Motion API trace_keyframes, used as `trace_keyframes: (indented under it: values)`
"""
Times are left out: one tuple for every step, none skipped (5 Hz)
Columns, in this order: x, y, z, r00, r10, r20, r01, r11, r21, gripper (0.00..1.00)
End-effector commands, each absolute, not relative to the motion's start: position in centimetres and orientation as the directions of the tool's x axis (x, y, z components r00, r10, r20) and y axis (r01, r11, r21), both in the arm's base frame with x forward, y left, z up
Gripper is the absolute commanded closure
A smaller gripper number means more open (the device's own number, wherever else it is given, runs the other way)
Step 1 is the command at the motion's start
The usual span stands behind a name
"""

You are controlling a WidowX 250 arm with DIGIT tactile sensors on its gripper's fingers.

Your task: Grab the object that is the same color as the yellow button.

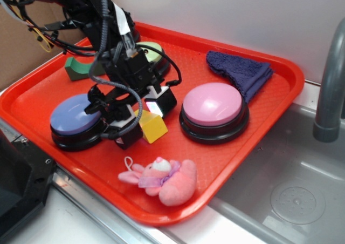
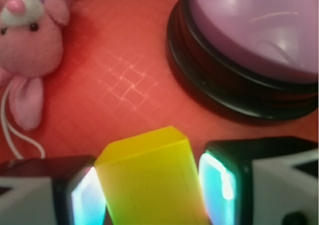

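The yellow wedge block (image 2: 149, 182) is found near the middle of the red tray (image 1: 253, 125), between the blue button (image 1: 75, 117) and the pink button (image 1: 213, 104). It is bracketed by the two fingers (image 2: 87, 197) of the gripper (image 1: 143, 120), one at each side face; in the wrist view both pads are seen hard against the block with no gap showing, so the fingers are judged closed on it at a narrow spacing. Whether the block is lifted off the tray or resting on it cannot be told. The blue button lies just beside the gripper on one side, partly covered by the arm in the exterior view. The pink button stands near the block on the other side, apart from it. A pink plush rabbit (image 1: 161, 178) is seen lying at the near edge of the tray, apart from the block. Behind the arm, a pale-domed button (image 1: 156, 52) is partly hidden, and a green arch block (image 1: 81, 67) is noted at the far left of the tray. A dark blue cloth (image 1: 240, 70) is bunched at the far right corner. A metal sink (image 1: 291, 184) and a grey faucet (image 1: 330, 87) adjoin the tray.
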State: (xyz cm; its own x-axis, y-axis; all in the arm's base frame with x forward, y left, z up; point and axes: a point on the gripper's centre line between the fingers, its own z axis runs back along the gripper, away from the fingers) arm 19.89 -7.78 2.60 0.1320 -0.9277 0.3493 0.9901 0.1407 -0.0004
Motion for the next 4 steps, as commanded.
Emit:
trace_keyframes:
  values:
    - [21.2,-7.0,4.1,0.186,-0.924,0.334,0.975,0.216,0.056,1.00]
    - [22.2,-6.3,6.0,0.215,-0.908,0.358,0.961,0.263,0.088,1.00]
    - [23.1,-4.4,11.0,0.343,-0.839,0.423,0.895,0.428,0.123,1.00]
    - [23.6,-3.6,15.1,0.559,-0.747,0.360,0.787,0.614,0.051,1.00]
